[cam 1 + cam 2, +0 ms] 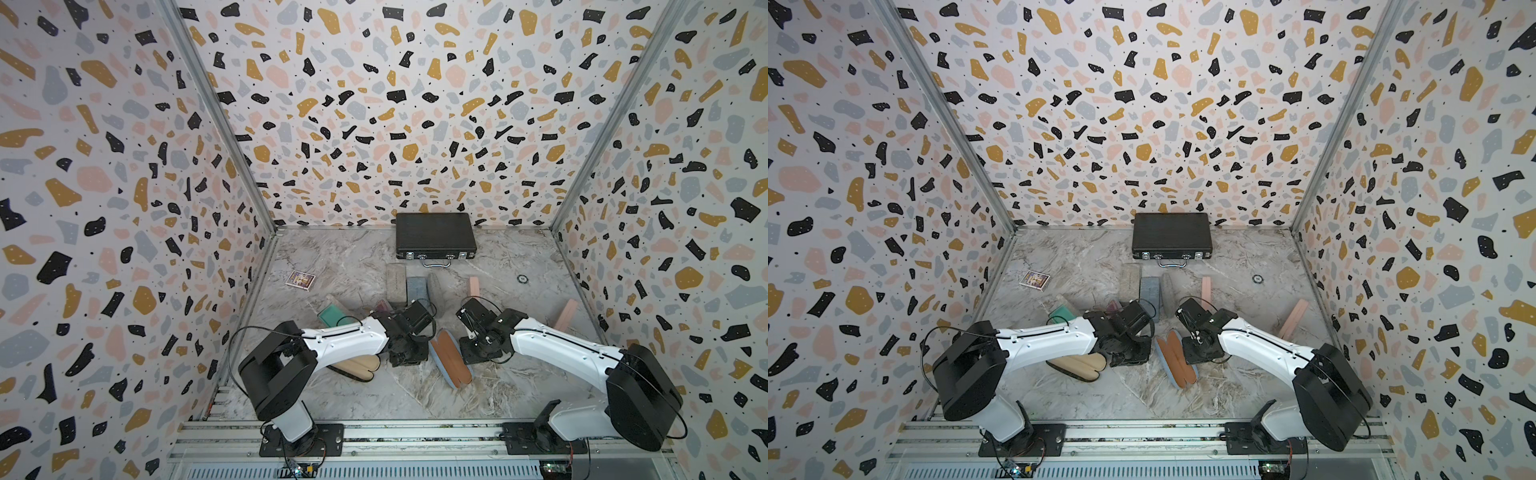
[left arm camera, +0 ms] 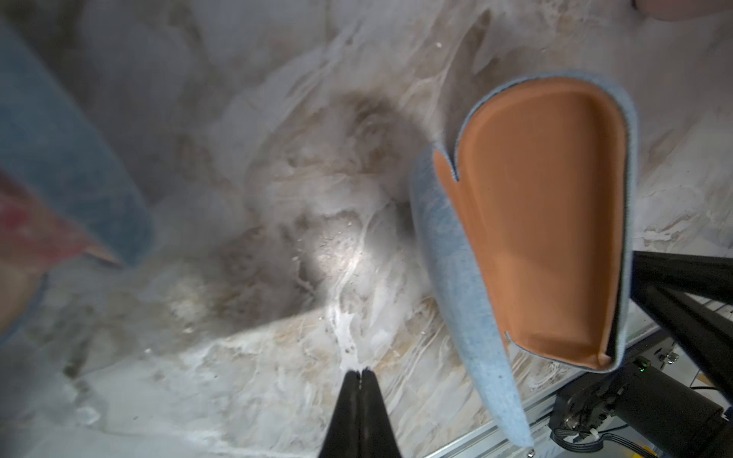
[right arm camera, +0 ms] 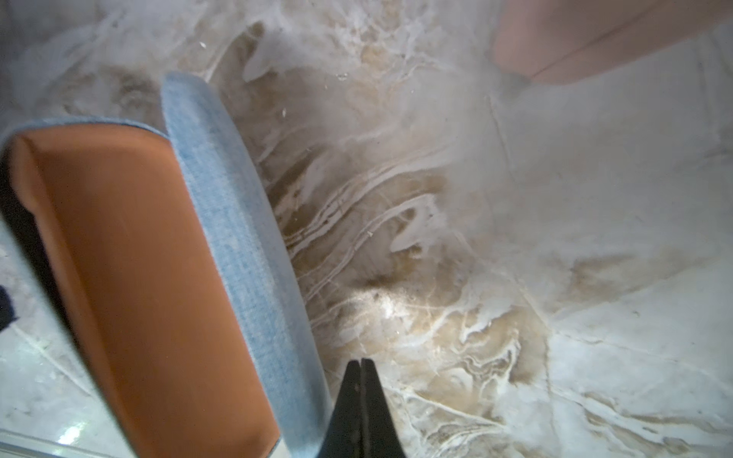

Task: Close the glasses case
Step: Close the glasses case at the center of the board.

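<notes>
The glasses case (image 1: 451,362), light blue outside and orange inside, lies open on the marble table between my two arms in both top views (image 1: 1177,363). My left gripper (image 2: 360,370) is shut and empty, pointing down at bare table just left of the case (image 2: 539,222). My right gripper (image 3: 361,360) is also shut and empty. It sits close beside the blue outer shell of the case (image 3: 238,238), on its right side. From above, both wrists (image 1: 405,332) (image 1: 478,336) hover low on either side of the case, and the fingertips are hidden.
A tan open case (image 1: 359,368) lies under my left forearm and a teal case (image 1: 334,316) behind it. Grey and blue cases (image 1: 415,286) stand in a row mid-table. Pink cases (image 1: 566,315) lie at the right, a black briefcase (image 1: 434,235) at the back wall, a card box (image 1: 300,279) at the left.
</notes>
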`<state>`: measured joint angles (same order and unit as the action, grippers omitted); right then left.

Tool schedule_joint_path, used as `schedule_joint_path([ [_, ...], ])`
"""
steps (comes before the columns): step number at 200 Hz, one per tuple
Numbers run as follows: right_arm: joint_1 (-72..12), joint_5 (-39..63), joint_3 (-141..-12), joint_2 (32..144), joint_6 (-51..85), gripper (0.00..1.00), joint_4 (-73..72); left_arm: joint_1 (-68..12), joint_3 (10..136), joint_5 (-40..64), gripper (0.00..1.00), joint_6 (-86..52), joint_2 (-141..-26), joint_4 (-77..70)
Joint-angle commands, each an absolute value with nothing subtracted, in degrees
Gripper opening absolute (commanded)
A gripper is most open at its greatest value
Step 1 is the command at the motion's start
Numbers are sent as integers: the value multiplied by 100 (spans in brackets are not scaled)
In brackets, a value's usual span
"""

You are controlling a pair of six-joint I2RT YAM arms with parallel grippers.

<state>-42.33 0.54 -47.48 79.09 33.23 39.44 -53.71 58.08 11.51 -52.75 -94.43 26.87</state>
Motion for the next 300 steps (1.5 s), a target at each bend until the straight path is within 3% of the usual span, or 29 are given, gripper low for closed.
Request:
schedule_joint_path([
  [1, -4219, 218, -4665, 7910, 3339, 2, 3921, -5465, 6067, 1167, 0, -5294, -9586, 2545],
  [300, -4570, 1081, -4886, 7970, 3308, 5, 3366, -5873, 7000, 1274, 0, -5168, -10213, 2610],
])
